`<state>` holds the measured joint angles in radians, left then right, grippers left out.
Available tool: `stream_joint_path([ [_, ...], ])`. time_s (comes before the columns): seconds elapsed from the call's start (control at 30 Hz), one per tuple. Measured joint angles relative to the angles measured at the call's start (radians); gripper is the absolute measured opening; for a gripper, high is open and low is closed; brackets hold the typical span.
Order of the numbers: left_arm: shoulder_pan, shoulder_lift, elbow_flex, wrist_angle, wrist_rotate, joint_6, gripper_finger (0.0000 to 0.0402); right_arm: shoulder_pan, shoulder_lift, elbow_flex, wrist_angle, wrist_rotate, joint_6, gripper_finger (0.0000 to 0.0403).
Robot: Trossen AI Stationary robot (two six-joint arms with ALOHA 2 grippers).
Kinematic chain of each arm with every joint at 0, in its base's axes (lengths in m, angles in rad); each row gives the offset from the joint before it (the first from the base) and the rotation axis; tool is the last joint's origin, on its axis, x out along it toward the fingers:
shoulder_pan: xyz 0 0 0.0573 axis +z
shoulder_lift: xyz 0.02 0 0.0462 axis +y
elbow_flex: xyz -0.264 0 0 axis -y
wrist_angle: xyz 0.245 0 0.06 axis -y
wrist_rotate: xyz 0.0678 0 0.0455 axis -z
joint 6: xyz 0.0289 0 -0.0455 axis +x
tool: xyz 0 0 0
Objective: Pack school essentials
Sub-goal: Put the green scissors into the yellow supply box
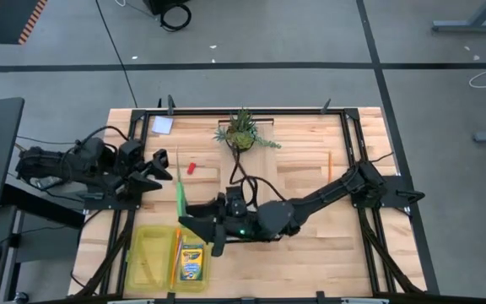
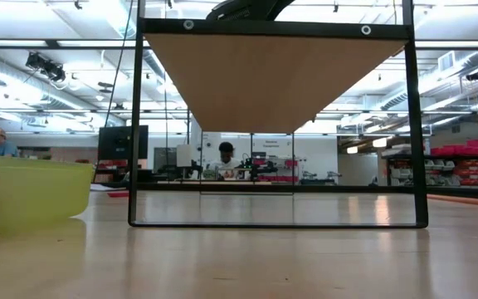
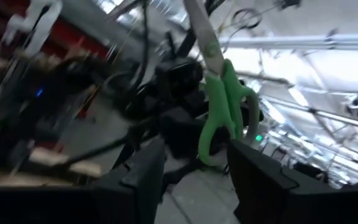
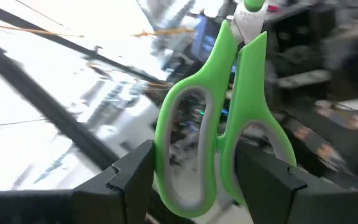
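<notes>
Green-handled scissors (image 4: 219, 118) sit clamped by their loops between the right gripper's (image 4: 194, 177) dark fingers, held above the surface (image 1: 310, 253) beside the yellow bin (image 1: 150, 253). The left gripper (image 3: 194, 171) faces them from nearby, fingers parted with the handles (image 3: 225, 112) just beyond their tips, nothing grasped. A mistimed handover looks like the risk: if the right fingers let go before the left ones close, the scissors would drop outside the bin, near the crayon box (image 1: 191, 263).

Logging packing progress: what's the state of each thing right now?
scissors: closed, gripped by the right hand
left hand: open, holding nothing
crayon box: shut, lying in the yellow bin
eraser: loose on the table
plant: upright
</notes>
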<state>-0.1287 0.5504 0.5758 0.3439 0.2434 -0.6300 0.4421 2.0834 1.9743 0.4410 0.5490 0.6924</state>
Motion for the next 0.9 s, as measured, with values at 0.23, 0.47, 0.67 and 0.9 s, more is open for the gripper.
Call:
stream_joint_path([
  [0.23, 0.0, 0.15, 0.0, 0.355, 0.016, -0.016, 0.0193, -0.038, 0.0, 0.0, 0.115, -0.112, -0.045, 0.0216],
  [0.47, 0.001, 0.272, 0.001, 0.616, 0.016, -0.047, 0.0179, -0.047, 0.0, 0.0, 0.117, -0.146, -0.029, 0.0216],
  [0.67, 0.001, 0.36, 0.08, 0.631, 0.027, -0.042, 0.018, -0.049, 0.0, 0.0, 0.116, -0.147, -0.004, 0.0216],
  [0.9, 0.001, 0.44, 0.167, 0.631, 0.1, -0.04, 0.0187, -0.049, 0.0, 0.0, 0.137, -0.147, -0.033, 0.0216],
])
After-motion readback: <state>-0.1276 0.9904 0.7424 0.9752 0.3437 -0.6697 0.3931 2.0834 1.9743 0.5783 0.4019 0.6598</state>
